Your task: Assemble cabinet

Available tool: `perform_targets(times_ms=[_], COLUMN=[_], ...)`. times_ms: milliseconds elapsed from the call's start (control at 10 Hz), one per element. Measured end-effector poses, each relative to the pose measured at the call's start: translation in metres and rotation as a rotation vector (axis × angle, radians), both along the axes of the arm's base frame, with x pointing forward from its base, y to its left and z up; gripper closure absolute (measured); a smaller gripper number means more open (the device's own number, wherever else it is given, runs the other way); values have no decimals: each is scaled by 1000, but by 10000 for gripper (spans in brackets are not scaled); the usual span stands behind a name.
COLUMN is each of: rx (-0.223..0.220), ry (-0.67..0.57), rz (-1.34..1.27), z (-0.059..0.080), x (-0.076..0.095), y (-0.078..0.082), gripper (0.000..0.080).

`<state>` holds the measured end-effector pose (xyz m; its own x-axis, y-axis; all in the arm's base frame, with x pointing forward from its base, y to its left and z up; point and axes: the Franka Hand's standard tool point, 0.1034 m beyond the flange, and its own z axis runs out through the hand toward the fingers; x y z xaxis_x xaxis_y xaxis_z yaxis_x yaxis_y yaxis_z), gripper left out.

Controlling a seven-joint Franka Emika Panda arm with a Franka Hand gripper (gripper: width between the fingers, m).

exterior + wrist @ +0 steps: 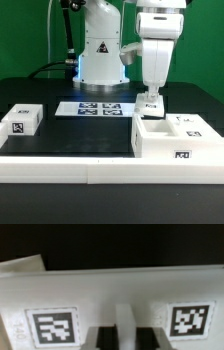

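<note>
The cabinet (168, 142), a large white boxy body with an open top and a tag on its front, stands at the exterior view's right. My gripper (150, 97) hangs straight down just behind it, on a small white tagged panel (150, 104). In the wrist view my gripper (126, 338) has its dark fingers (104, 338) pressed against a narrow white ridge of the panel (126, 317). Two black-and-white tags flank the fingers on a broad white face (110, 288). I cannot tell how the panel meets the cabinet body.
The marker board (100, 106) lies flat at the table's middle back. A small white tagged block (22, 118) sits at the exterior view's left. A flat tagged piece (190, 124) forms the right part of the cabinet's top. A white rail (70, 165) runs along the front edge.
</note>
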<state>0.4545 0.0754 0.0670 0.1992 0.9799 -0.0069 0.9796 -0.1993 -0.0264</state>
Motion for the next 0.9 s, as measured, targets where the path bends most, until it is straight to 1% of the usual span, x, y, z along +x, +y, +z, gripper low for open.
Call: perform_targets(times_ms=[300,700,900], rx=[1,4,4], ry=[13,1,3], rz=[0,2,2], z=[-6,-2,-2], x=[-4,4,6], y=[0,3,2], gripper=[731,731,731])
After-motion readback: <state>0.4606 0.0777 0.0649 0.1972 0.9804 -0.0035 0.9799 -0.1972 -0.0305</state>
